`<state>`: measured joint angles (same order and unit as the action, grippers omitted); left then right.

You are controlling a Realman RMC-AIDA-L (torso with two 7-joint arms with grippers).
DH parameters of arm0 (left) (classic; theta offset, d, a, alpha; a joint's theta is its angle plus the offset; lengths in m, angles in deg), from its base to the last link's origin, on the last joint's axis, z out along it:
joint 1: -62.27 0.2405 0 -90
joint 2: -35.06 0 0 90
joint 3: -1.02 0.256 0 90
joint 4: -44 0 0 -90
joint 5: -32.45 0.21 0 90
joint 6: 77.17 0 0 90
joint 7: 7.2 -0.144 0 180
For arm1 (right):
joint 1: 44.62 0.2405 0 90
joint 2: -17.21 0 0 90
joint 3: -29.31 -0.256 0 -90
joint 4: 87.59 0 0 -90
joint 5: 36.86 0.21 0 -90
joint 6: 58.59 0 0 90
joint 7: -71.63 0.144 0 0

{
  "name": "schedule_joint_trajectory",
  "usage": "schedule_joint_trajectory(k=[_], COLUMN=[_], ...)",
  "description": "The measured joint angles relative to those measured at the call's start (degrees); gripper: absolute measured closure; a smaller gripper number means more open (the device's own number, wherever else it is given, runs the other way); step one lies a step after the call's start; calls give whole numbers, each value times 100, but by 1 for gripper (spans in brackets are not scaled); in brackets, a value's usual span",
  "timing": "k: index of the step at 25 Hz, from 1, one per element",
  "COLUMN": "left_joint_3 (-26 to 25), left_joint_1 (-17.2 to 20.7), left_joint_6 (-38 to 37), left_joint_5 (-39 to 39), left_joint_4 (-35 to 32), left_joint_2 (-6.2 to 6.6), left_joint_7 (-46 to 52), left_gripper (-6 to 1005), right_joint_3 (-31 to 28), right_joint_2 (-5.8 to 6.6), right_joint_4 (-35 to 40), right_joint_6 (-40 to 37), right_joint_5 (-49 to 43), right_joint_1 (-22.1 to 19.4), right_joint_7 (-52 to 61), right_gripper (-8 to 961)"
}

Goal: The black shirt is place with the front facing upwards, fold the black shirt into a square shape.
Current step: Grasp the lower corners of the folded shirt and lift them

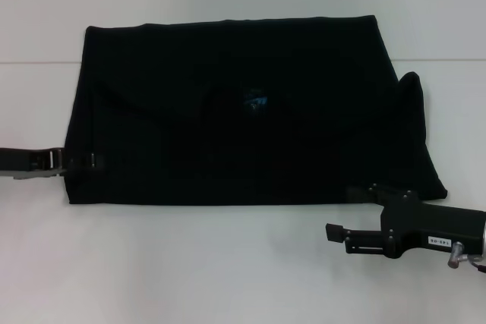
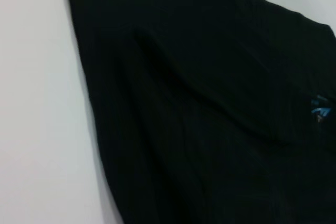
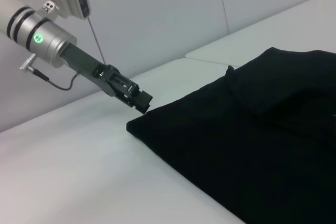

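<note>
Black cloth fills the middle of the white table (image 1: 228, 263): the black shirt (image 1: 243, 134) is laid out flat as a wide, roughly rectangular shape, its long edges running across the head view and its near edge straight. No lettering is seen on the upper face; only a small blue mark (image 1: 255, 102) shows near the centre, with soft folds spreading out from it. At the shirt's right end a rounded lobe of cloth (image 1: 414, 92) is raised above the rest. The left hand (image 1: 76, 161) is placed at the shirt's left edge, low on that side, with its tip touching or overlapping the cloth; in the right wrist view it is seen meeting the corner of the shirt, and whether its fingers are spread or pressed together cannot be told. The right hand (image 1: 357, 214) is held at the near right corner of the shirt, one finger (image 1: 338, 233) above the bare table just off the cloth and the other over the hem, so the fingers are seen spread apart. A seam in the table (image 1: 38, 62) is crossed by the shirt's far part.
</note>
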<state>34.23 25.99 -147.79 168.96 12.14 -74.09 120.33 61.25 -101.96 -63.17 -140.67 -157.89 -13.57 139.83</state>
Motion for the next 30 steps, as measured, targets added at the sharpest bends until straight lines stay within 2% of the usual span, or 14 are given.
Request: schedule_joint_trajectory(k=[6,10,19,24,29,30], left_joint_3=[32,246,304,524,622,615], left_joint_1=[42,55,-10,-27,-28,-28], left_joint_6=[176,246,-32,-5,19,20], left_joint_5=[19,25,25,25,75,79], left_joint_4=[35,70,111,111,71,59], left_joint_2=[-45,-58,-79,-80,-94,-95], left_joint_7=[-35,-3,9,48,88,92], left_gripper=[243,244,243,243,327,375], right_joint_3=[-2,2,5,4,-21,-26], right_joint_2=[-13,-19,-26,-27,-26,-27], right_joint_4=[1,1,1,1,1,1], right_joint_6=[31,75,108,113,114,114], right_joint_5=[-3,-5,-8,-4,11,11], right_joint_1=[-3,0,5,6,-2,-4], right_joint_7=[0,0,0,10,24,27], right_gripper=[9,10,10,11,11,11])
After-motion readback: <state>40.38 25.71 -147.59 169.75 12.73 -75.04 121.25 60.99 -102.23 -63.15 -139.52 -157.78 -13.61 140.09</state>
